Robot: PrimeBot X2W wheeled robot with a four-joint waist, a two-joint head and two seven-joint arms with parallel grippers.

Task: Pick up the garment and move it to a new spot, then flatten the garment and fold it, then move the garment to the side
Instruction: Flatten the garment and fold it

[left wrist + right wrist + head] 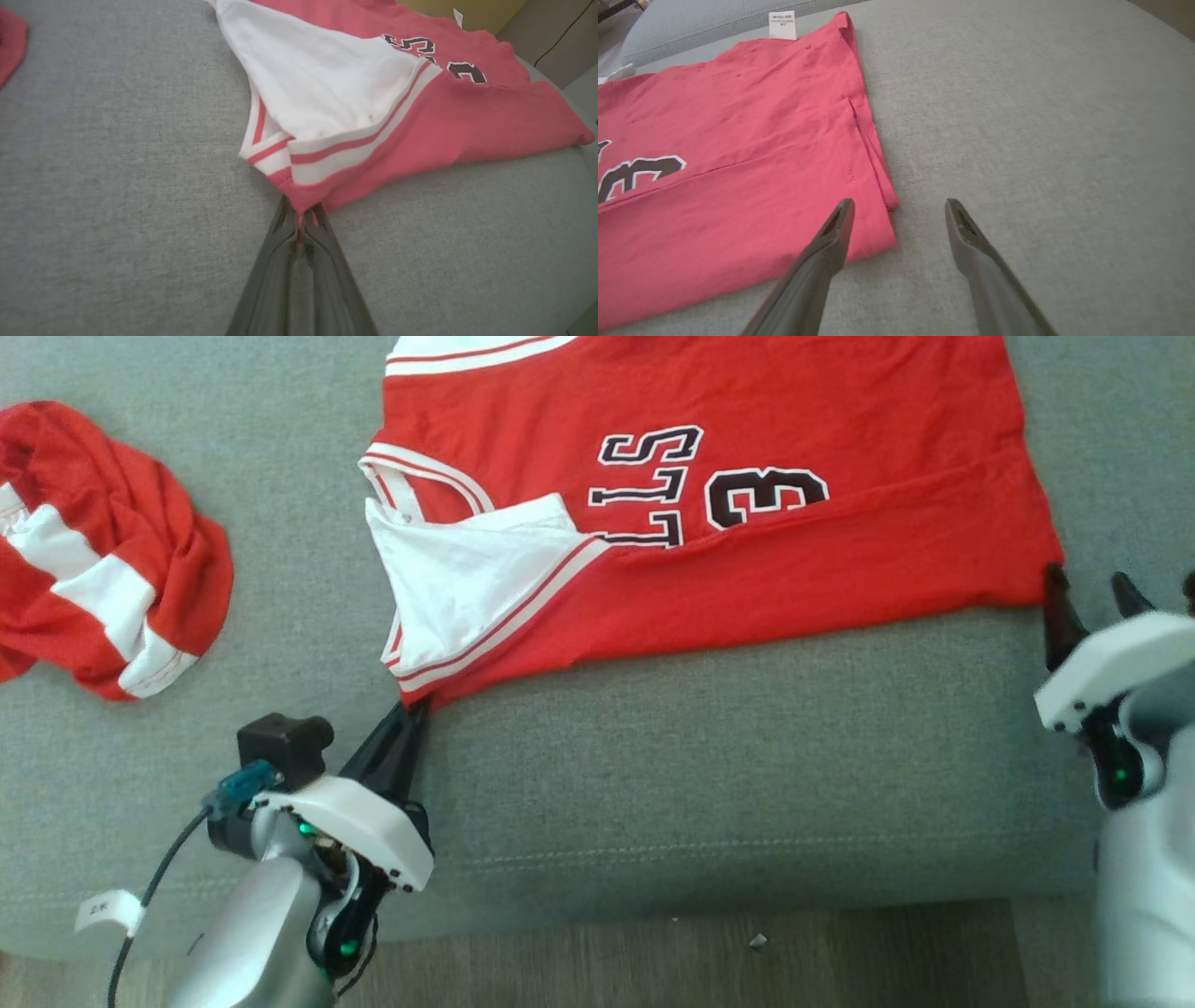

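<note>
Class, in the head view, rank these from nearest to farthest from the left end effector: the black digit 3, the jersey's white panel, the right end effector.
From the left end effector, shut on the jersey at its lower corner:
1. White panel, just above it.
2. Black digit 3, mid-jersey, up and right.
3. Right end effector, far right, open.

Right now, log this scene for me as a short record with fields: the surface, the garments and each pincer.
Surface: grey woven fabric cushion
Main garment: red jersey with white trim and black lettering, spread out, with a crease across it
Other garment: crumpled red and white cloth, lying apart at the left
Left pincer: shut on the jersey's white-trimmed near corner
Right pincer: open at the jersey's other near corner, not gripping
</note>
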